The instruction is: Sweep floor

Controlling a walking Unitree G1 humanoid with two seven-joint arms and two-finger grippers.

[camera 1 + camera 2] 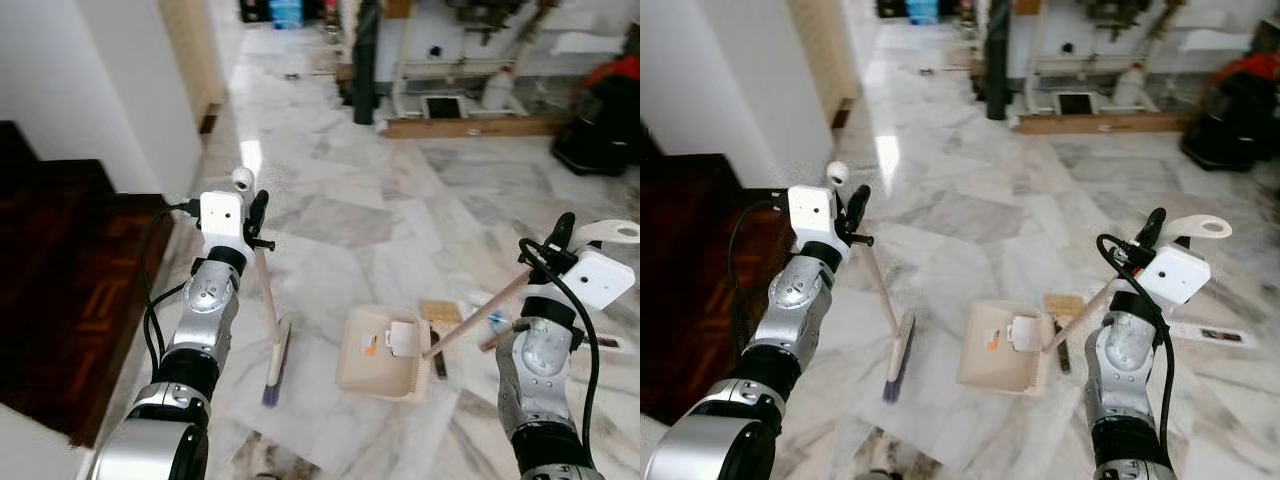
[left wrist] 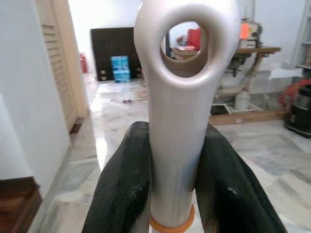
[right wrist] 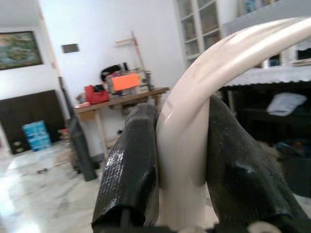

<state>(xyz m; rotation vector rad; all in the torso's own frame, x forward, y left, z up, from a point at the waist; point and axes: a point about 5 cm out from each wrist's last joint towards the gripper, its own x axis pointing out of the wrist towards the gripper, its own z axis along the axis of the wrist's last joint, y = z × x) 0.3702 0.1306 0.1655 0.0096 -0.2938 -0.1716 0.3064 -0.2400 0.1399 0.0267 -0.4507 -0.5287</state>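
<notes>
While the robot stands on a pale marble floor (image 1: 400,210), each of its arms holds a cleaning tool by the handle. The left gripper (image 1: 258,215) is closed around the top of a broom (image 1: 270,330), whose wooden shaft slopes down to a flat brush head resting on the floor just in front of the robot's left side; in the left wrist view the two black fingers (image 2: 124,194) press against either side of the broom's cream plastic grip, which ends in a round hanging loop. The right gripper (image 1: 553,245) is clamped on the pale handle end of a dustpan (image 1: 380,360), and the right wrist view shows its fingers (image 3: 131,165) squeezing that curved plastic grip between them. The dustpan's long shaft runs diagonally down to a cream pan lying flat on the floor, to the right of the brush head and a little apart from it. A small tan-bristled brush with a dark handle and a few bits of litter (image 1: 485,318) lie on the floor just beyond the pan's right edge. A dark wooden step (image 1: 70,290) sits beside the left arm, below a white wall (image 1: 110,90).
</notes>
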